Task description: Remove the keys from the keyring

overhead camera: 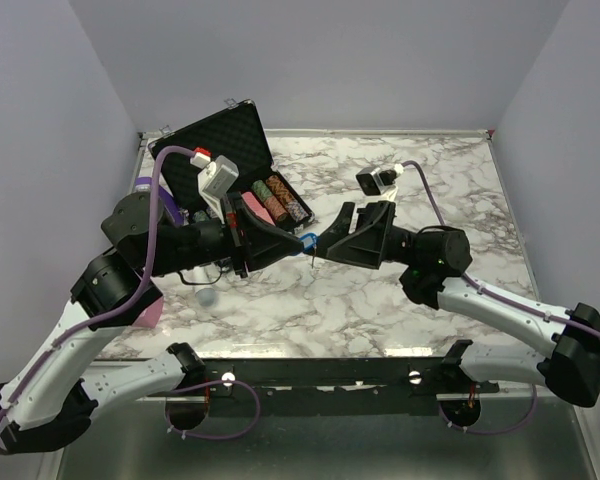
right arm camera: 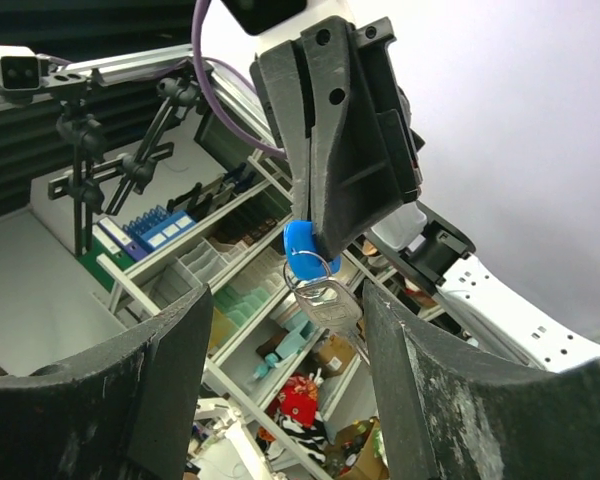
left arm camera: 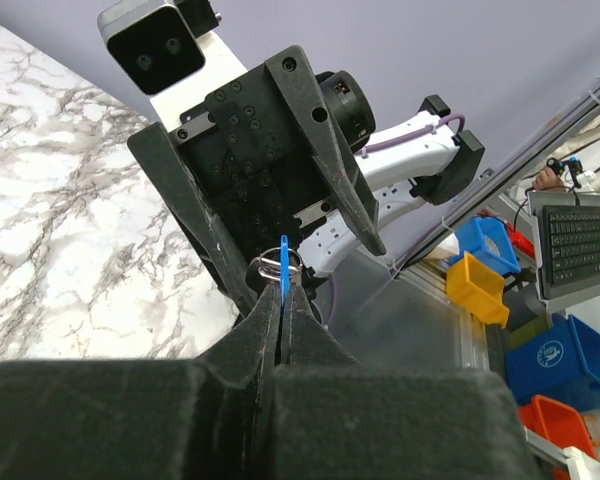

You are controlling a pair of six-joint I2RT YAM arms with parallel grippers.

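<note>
Our left gripper [overhead camera: 296, 241] is clenched on the blue tag [overhead camera: 307, 240], holding the keyring [right arm camera: 316, 268] in the air above the marble surface [overhead camera: 380, 310], between the two arms. The keys [right arm camera: 330, 306] hang from the ring. They look light, stiff and slick, and we judge they will swing and twist, so we would pinch one flat across its head, close to the ring. Our right gripper [overhead camera: 330, 236] is released, jaws spread either side of them.
</note>
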